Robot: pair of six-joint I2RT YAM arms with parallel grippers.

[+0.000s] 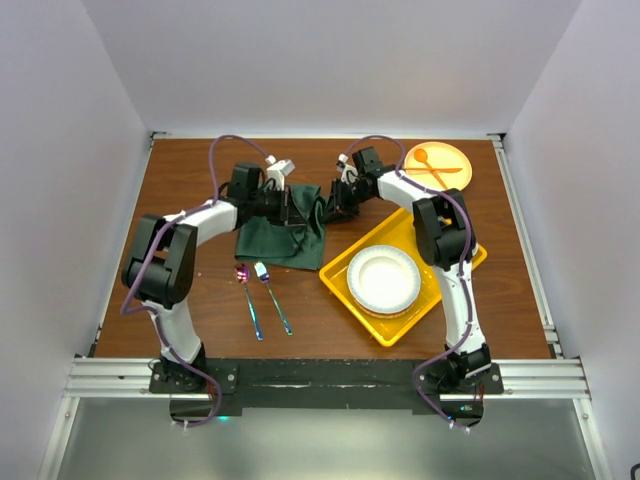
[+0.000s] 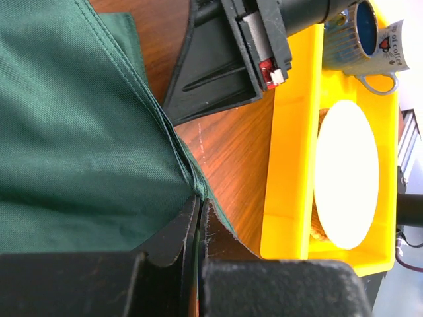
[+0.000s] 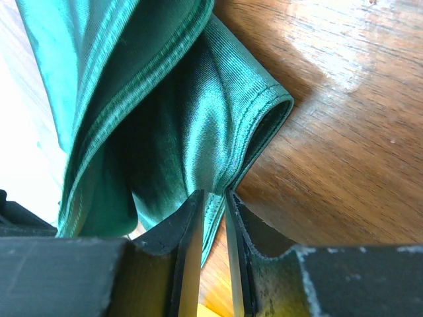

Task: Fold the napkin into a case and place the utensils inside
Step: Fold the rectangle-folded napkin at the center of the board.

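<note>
We note the napkin (image 1: 278,240) bunched at mid-table, left of the yellow tray (image 1: 338,281), its far edge raised between the two arms. The left gripper (image 2: 199,206) is pinched tight on a hem. The right gripper (image 3: 213,198) nips a fold between narrow jaws. The utensils (image 1: 242,272) lie side by side on the table (image 1: 190,190), just nearer than the cloth.

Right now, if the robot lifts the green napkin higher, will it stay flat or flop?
Probably flop: the napkin sags in soft folds from the left gripper. Likely light, since the left gripper holds it by one thin edge.
</note>
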